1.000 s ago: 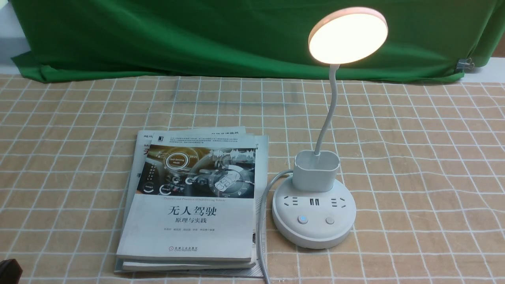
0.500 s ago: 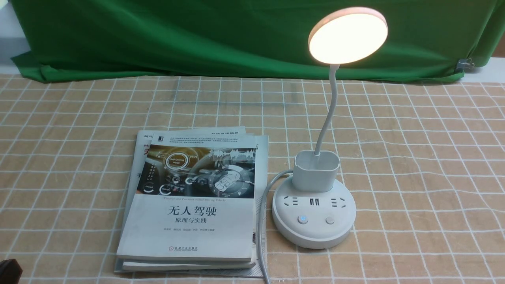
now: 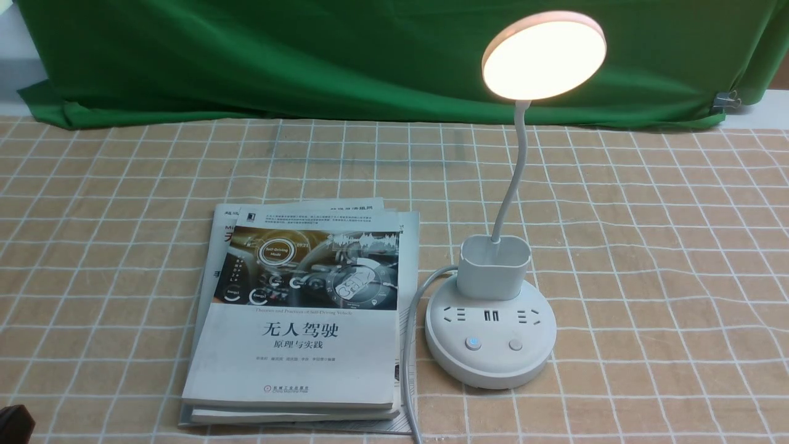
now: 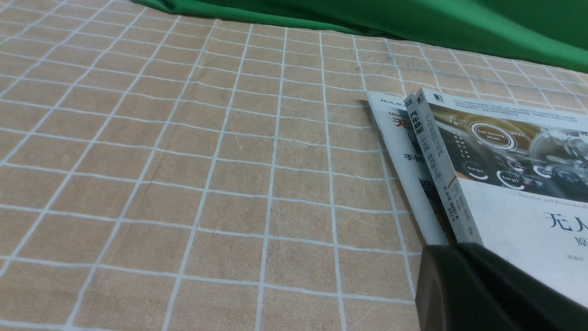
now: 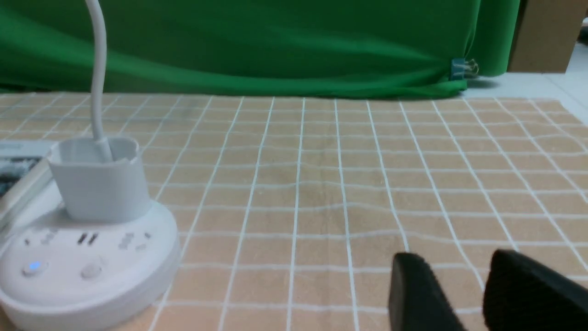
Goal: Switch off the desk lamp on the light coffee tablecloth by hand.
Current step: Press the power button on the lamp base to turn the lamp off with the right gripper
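Observation:
The white desk lamp stands on the light coffee tablecloth (image 3: 647,246), right of centre. Its round head (image 3: 542,55) glows warm. The thin neck (image 3: 511,179) rises from the cup holder (image 3: 495,268) on the puck base (image 3: 490,364). The base's left button (image 3: 473,343) glows blue and the right button (image 3: 515,345) is dark. The base also shows in the right wrist view (image 5: 87,276). My right gripper (image 5: 455,263) is open and empty, low over the cloth to the right of the base. My left gripper (image 4: 464,285) is shut and empty, beside the books.
A stack of books (image 3: 302,314) lies just left of the lamp base, with the white cord (image 3: 408,345) running between them. A green cloth (image 3: 308,55) hangs along the back, held by a clip (image 3: 727,100). A dark bit of the left arm (image 3: 15,424) shows at the front left corner.

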